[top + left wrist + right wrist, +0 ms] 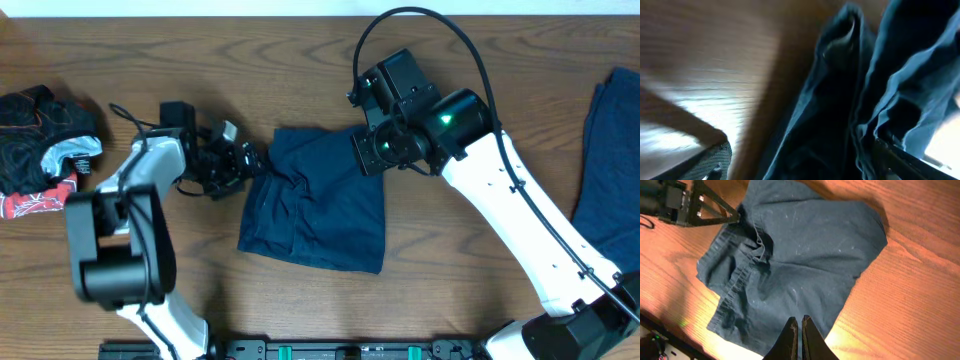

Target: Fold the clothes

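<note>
As you scan from the left, a heap of dark clothes (pixel 40 140) sits near the table (pixel 300 60) edge, then your left gripper (pixel 252 160) has its jaws spread wide at the left edge of the navy shorts (pixel 320 205), with cloth loose between them. The shorts lie spread mid-table, and your right gripper (pixel 372 150) is over their top right corner, fingers pressed together on nothing. Another blue piece (pixel 610 160) lies far right.
</note>
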`<state>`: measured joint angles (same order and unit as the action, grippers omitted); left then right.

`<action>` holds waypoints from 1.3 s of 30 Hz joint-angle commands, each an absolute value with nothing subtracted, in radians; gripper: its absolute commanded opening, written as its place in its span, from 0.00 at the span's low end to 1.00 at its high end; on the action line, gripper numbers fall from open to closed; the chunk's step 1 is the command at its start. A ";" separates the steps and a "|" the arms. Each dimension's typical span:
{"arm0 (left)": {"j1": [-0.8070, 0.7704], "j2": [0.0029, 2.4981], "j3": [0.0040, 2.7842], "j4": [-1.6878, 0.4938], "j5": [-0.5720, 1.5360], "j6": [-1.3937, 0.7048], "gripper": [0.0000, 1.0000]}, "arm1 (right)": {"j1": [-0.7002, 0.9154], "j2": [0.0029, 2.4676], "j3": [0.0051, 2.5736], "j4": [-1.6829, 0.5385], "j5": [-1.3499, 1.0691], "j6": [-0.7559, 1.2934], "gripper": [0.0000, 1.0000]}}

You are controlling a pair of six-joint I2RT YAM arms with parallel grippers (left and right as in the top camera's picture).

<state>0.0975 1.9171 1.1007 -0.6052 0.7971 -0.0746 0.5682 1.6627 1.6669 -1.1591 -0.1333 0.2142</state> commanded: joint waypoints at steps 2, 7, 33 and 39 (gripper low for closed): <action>0.103 1.991 1.102 -0.638 0.920 0.099 0.90 | 0.556 1.668 1.664 -1.178 -0.119 0.193 0.04; 0.102 2.048 1.102 -0.714 0.972 0.249 0.90 | 0.556 1.670 1.662 -1.219 -0.118 0.198 0.03; 0.101 2.056 1.102 -0.748 1.238 0.388 0.90 | 0.626 2.117 1.607 -1.112 -0.270 0.212 0.01; 0.099 2.056 1.102 -0.774 1.211 0.388 0.90 | 0.685 2.205 1.607 -1.054 -0.307 0.213 0.01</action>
<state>0.1028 2.0422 1.1103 -0.7597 1.2079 0.3679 0.6491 2.1700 1.6135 -1.0630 -0.2634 0.2085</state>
